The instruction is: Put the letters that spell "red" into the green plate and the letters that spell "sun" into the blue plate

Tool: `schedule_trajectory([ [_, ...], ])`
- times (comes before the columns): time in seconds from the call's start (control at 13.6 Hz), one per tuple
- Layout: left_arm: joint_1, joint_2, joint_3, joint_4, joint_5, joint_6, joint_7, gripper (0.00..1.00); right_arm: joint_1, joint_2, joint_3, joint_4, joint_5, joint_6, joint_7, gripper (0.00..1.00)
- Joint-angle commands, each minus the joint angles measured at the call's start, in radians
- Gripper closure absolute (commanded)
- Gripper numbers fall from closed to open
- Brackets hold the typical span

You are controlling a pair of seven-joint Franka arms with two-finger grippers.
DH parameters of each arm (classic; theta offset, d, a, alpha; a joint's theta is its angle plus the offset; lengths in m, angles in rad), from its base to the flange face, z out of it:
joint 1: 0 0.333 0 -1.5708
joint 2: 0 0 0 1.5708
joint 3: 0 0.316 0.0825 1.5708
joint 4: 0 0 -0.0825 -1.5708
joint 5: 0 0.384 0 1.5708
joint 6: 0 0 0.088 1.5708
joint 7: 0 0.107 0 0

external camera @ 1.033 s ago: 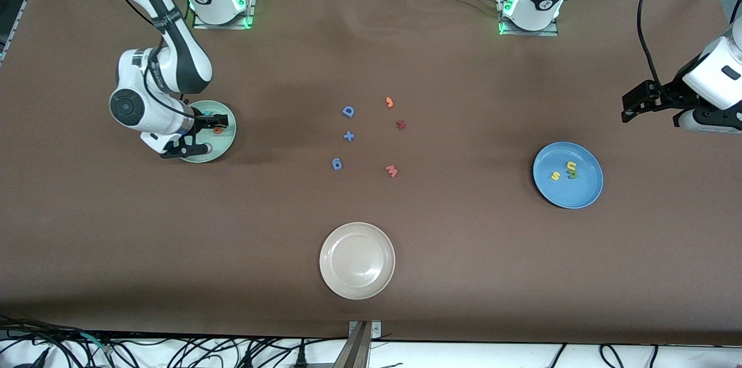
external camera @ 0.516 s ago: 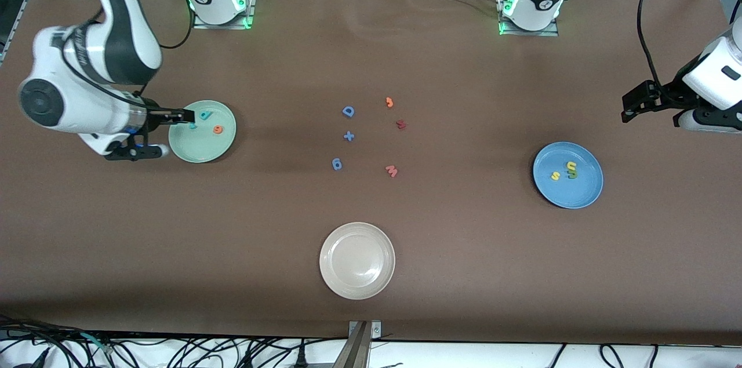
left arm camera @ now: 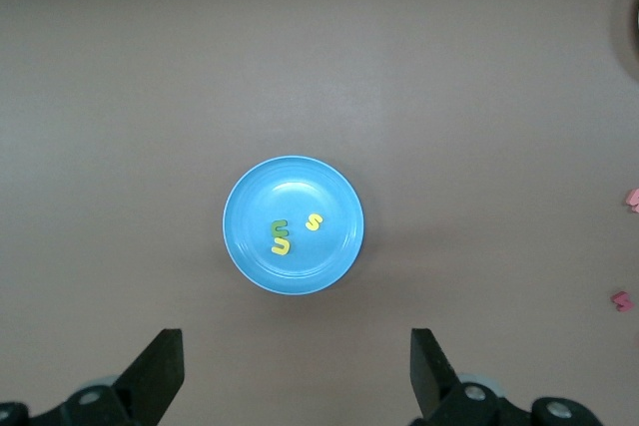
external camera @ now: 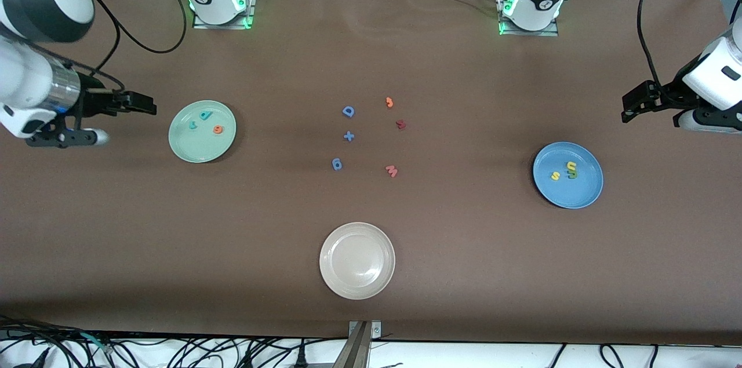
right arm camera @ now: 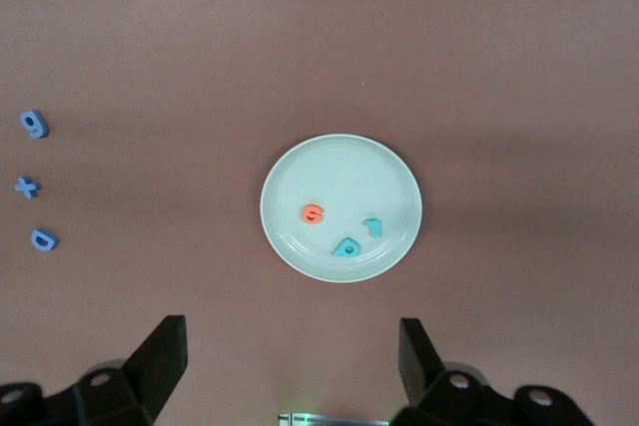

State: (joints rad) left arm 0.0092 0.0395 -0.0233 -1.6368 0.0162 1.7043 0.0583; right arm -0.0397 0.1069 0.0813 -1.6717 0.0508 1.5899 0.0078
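Right gripper [external camera: 148, 106] has left the green plate [external camera: 191, 148]; both jaws open, empty

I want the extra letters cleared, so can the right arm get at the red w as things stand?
Probably yes. The red w lies alone on bare table with nothing over it, and the right gripper is open and empty beside the green plate.

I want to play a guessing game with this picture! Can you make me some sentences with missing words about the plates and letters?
1. The orange e lies in the ____ plate.
2. The yellow s lies in the ____ plate.
3. The cream-white plate holds ____ letters.
4. The red w lies on the ____, not in a plate.

Missing words: green; blue; no; table
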Motion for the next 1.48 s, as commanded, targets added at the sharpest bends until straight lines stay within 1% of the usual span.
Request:
schedule_trajectory([
  [0.0, 0.005, 0.014, 0.000, 0.032, -0.016, -0.025, -0.002, 0.00, -0.020, -0.018, 0.049, 0.059, -0.048, -0.021, 0.008, 0.00],
  [0.15, 0.005, 0.014, 0.000, 0.032, -0.016, -0.025, -0.003, 0.00, -0.016, -0.018, 0.057, 0.078, -0.074, -0.022, 0.014, 0.01],
  [0.3, 0.005, 0.014, 0.000, 0.032, -0.016, -0.025, -0.003, 0.00, -0.012, -0.012, 0.052, 0.070, -0.069, -0.007, 0.021, 0.02],
  [0.59, 0.005, 0.014, 0.000, 0.031, -0.016, -0.025, -0.002, 0.00, -0.011, -0.012, 0.063, 0.073, -0.065, 0.010, 0.164, 0.01],
  [0.74, 0.005, 0.014, 0.000, 0.031, -0.016, -0.025, -0.002, 0.00, -0.011, -0.018, 0.087, 0.079, -0.062, -0.001, 0.196, 0.01],
  [0.96, 0.006, 0.014, 0.000, 0.025, -0.016, -0.025, -0.003, 0.00, -0.011, -0.021, 0.089, 0.084, -0.062, -0.008, 0.195, 0.01],
  [1.11, 0.006, 0.014, 0.000, 0.023, -0.016, -0.026, -0.005, 0.00, -0.011, -0.020, 0.104, 0.084, -0.063, -0.024, 0.195, 0.01],
  [1.4, 0.008, 0.014, 0.000, 0.020, -0.016, -0.026, -0.006, 0.00, -0.011, -0.018, 0.107, 0.084, -0.062, -0.015, 0.196, 0.01],
])
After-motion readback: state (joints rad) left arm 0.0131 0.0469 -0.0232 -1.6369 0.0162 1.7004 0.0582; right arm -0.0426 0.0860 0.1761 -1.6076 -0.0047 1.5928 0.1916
